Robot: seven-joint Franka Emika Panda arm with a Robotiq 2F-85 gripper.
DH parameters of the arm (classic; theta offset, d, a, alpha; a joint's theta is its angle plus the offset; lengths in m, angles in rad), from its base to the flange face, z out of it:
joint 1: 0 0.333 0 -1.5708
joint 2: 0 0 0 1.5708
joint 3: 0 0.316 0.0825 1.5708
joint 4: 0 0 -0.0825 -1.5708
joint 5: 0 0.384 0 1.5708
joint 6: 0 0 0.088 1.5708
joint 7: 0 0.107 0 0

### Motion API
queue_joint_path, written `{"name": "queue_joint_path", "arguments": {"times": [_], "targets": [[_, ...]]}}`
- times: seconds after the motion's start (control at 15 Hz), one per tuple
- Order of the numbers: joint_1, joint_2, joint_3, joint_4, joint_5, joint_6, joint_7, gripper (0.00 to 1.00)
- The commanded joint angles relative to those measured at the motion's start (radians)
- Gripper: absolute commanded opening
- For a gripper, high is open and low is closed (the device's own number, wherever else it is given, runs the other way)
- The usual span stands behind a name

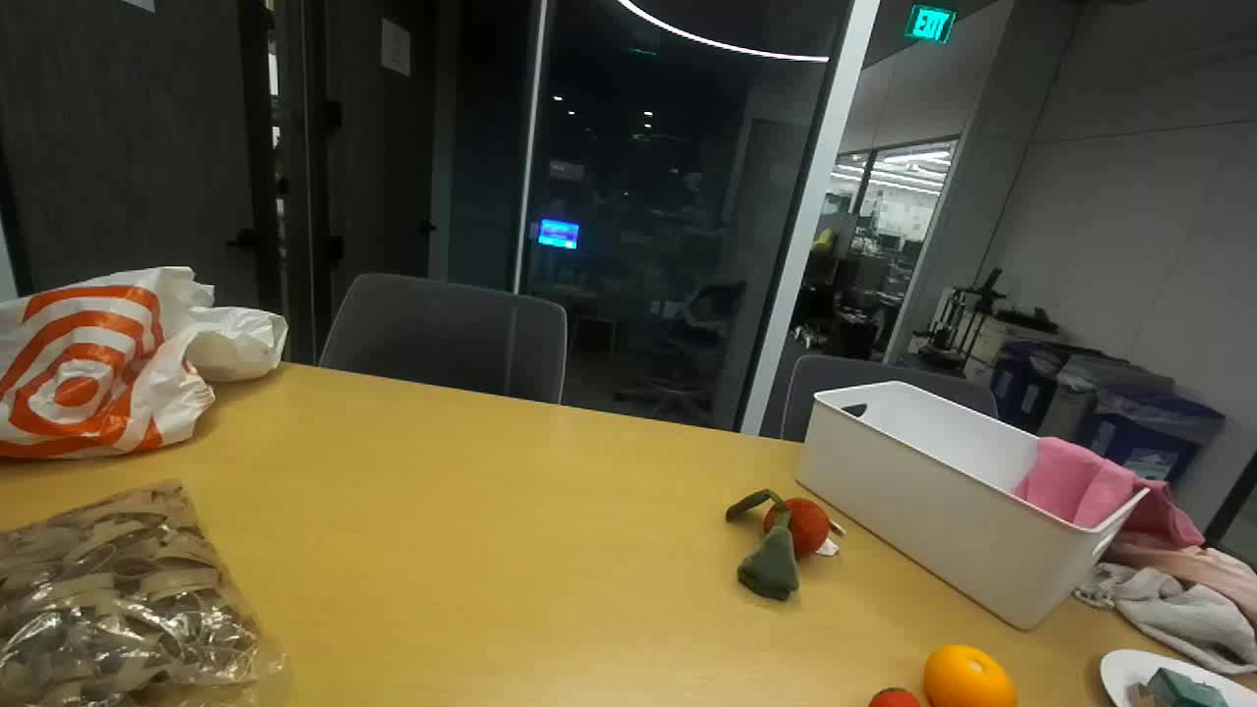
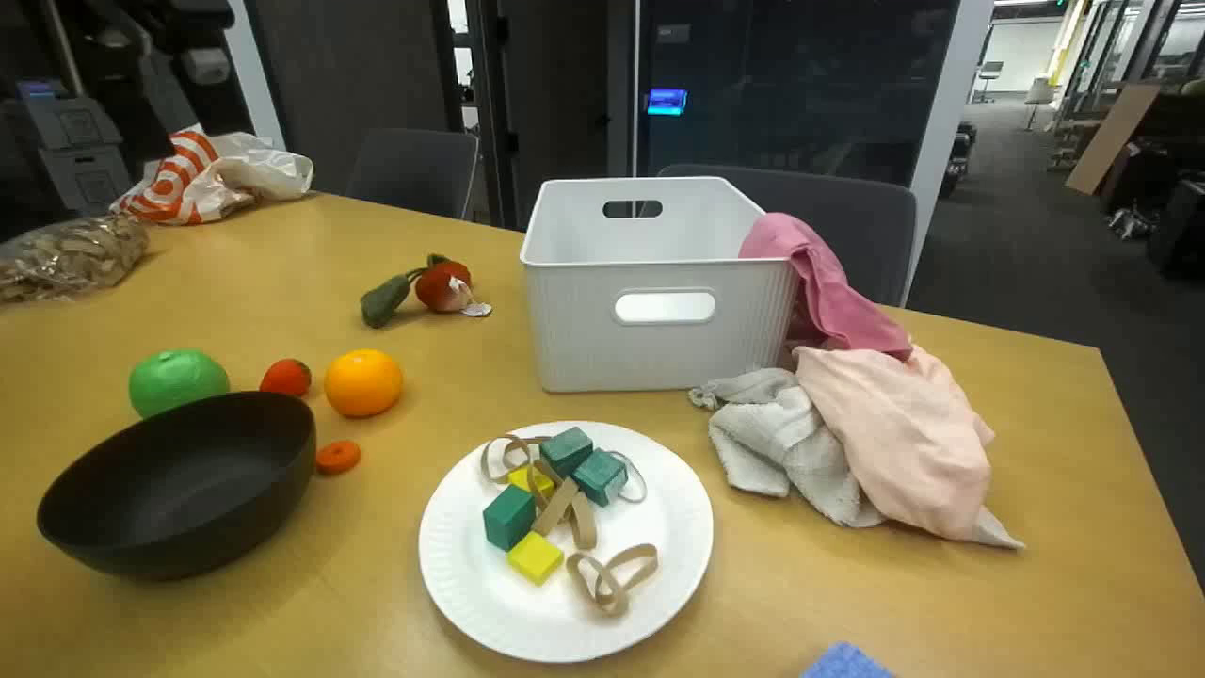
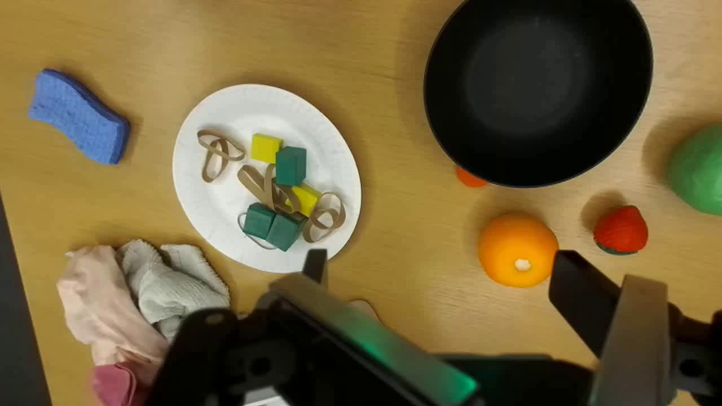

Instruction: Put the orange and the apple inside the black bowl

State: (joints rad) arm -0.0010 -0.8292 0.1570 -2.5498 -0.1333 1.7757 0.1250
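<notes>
The orange (image 3: 516, 251) rests on the table near the black bowl (image 3: 536, 90); the orange also shows in both exterior views (image 1: 969, 678) (image 2: 363, 383). The bowl stands upright with nothing in it, and it also shows in an exterior view (image 2: 179, 485). A green round fruit, the apple (image 3: 699, 169), sits on the table beside the bowl, partly cut off in the wrist view; it also shows in an exterior view (image 2: 177, 381). My gripper (image 3: 440, 262) is open and empty in the wrist view, with the orange appearing near its right fingertip. The gripper is out of one exterior view but shows at the top left of the other.
A red strawberry (image 3: 620, 229) and an orange ring (image 2: 338, 457) lie near the bowl. A white plate (image 2: 452, 603) holds blocks and bands. A white bin (image 2: 659, 348), cloths (image 2: 894, 443), a blue sponge (image 3: 79, 115), red and green toy vegetables (image 2: 442, 285) and bags (image 1: 98, 363) surround them.
</notes>
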Motion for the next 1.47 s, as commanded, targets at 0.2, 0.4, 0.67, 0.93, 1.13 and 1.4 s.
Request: {"name": "queue_joint_path", "arguments": {"times": [0.2, 0.4, 0.67, 0.93, 1.13, 1.4], "targets": [[0.015, -0.003, -0.01, 0.012, -0.008, -0.004, 0.009, 1.0], [0.015, -0.003, -0.01, 0.013, -0.008, -0.004, 0.009, 1.0], [0.015, -0.003, -0.01, 0.013, -0.008, -0.004, 0.009, 1.0], [0.017, 0.005, -0.01, 0.005, -0.006, 0.011, 0.009, 1.0], [0.052, 0.099, -0.021, -0.031, 0.049, 0.109, -0.01, 1.0], [0.083, 0.249, -0.022, -0.067, 0.07, 0.271, -0.047, 1.0]]}}
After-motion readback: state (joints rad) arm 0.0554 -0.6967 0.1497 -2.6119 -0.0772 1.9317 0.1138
